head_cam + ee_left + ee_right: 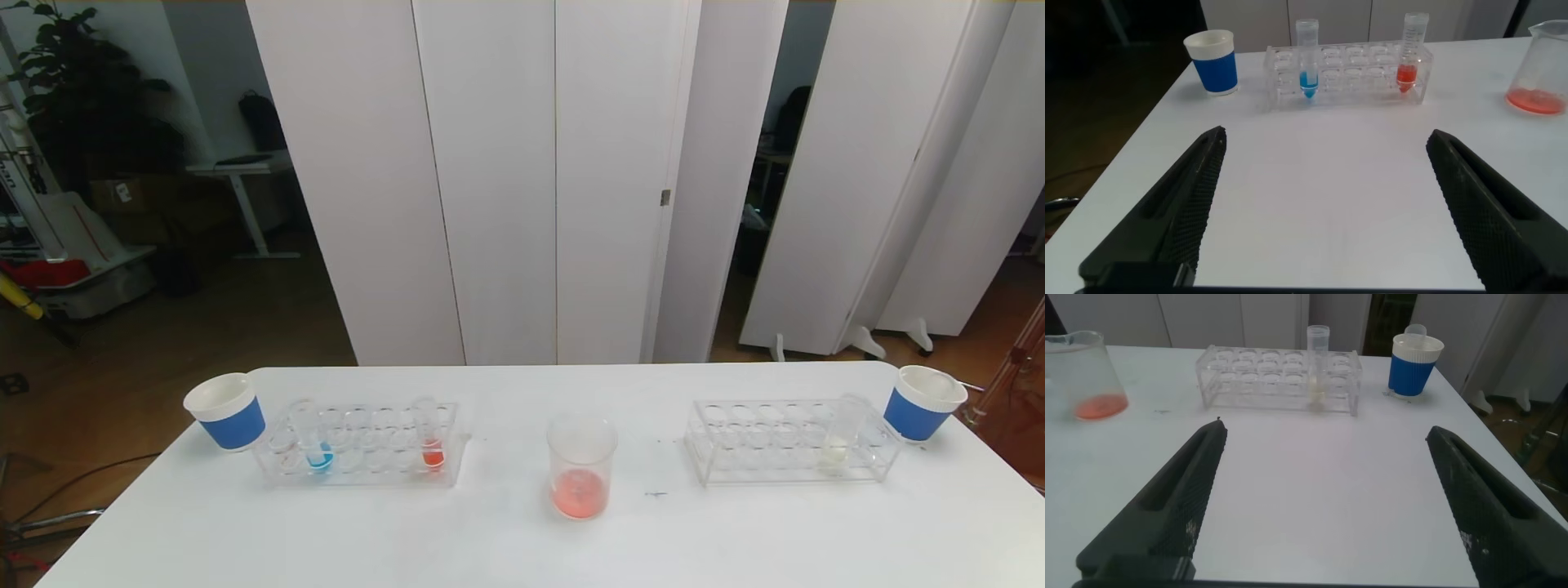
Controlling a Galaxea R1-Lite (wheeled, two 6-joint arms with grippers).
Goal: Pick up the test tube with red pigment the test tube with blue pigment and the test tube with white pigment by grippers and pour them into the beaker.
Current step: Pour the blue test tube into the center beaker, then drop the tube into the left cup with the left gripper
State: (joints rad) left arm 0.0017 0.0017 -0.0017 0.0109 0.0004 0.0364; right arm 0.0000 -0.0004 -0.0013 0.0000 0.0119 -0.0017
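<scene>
1. At the far left edge of the white counter (pixel 506 547) stands a blue-and-white paper cup (pixel 227 412), upright, just beside a clear plastic rack (pixel 363 445).
2. In that left rack the test tube with blue pigment (pixel 314 441) stands upright near the cup end, with a little bright blue liquid at its bottom.
3. Farther right in the same rack, well apart from the blue one, a tube with orange-red liquid (pixel 429 445) stands upright.
4. The left pincer (pixel 1323 212) hangs low over bare counter on the near side of this rack, its jaws spread wide and holding nothing; it does not show in the head view.
5. The beaker (pixel 580 465) sits upright between the two racks, slightly nearer the robot, with a shallow layer of orange-red liquid in its bottom.
6. A second clear rack (pixel 788 441) stands to the right, and the test tube with white pigment (pixel 841 437) is upright in a slot near its right end, with pale cream liquid low inside.
7. The right pincer (pixel 1323 502) hovers over bare counter on the near side of this rack, jaws wide apart and empty.
8. Another blue-and-white paper cup (pixel 924 402) stands just beside the right rack at the counter's far right edge.
</scene>
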